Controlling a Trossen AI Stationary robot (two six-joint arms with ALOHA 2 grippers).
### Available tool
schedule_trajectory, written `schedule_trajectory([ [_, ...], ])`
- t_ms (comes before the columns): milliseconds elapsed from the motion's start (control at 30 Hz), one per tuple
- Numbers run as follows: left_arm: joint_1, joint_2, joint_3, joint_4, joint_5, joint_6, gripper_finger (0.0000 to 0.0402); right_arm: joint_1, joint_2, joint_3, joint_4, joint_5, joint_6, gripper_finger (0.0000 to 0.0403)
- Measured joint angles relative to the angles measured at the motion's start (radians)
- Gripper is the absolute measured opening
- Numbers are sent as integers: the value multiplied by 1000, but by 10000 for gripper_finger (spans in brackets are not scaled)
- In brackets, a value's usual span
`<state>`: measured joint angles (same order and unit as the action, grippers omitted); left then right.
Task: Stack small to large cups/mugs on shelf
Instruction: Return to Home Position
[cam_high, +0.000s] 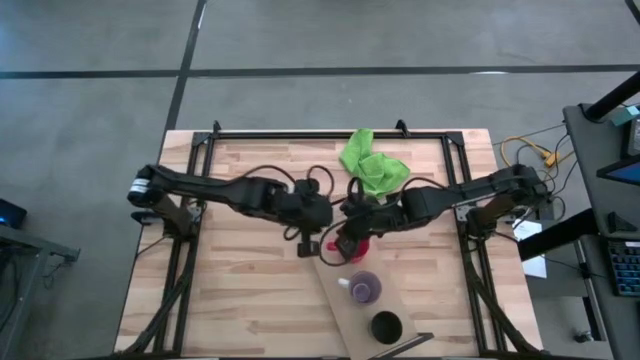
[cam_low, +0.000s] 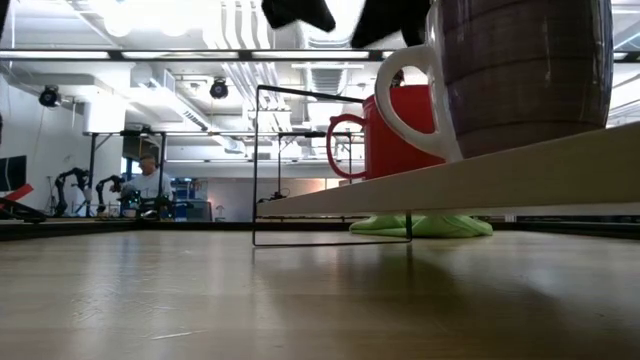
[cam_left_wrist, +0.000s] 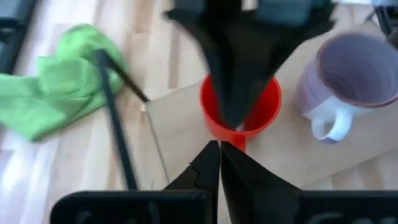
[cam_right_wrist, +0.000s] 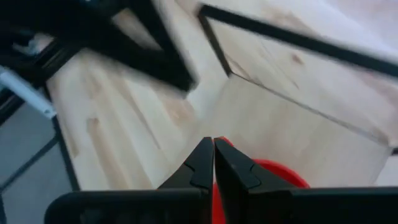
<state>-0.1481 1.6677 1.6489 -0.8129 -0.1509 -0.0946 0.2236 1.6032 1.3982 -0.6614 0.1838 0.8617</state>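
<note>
Three cups in a row on the shelf, both grippers empty.
On the shelf (cam_high: 343, 318): black cup (cam_high: 386, 326) nearest, purple mug (cam_high: 364, 289) in the middle, red cup (cam_low: 400, 140) at the far end. Right gripper (cam_right_wrist: 213, 148) over the red cup, fingers pressed together. Left gripper (cam_left_wrist: 219, 149) just beside, likewise. Green cloth (cam_high: 372, 165) beyond.

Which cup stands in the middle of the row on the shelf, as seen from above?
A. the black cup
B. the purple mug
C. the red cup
B: in the high view the purple mug stands on the shelf between the red cup and the black cup.
</note>
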Motion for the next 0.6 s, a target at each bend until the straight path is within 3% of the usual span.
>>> schedule_trajectory([
  [267,-27,-177,-3,-69,-42,-86,0,100,-8,245,-186,18,-134,8],
  [600,-112,-413,-17,-69,-39,-138,0,302,-13,483,-585,365,-148,8],
])
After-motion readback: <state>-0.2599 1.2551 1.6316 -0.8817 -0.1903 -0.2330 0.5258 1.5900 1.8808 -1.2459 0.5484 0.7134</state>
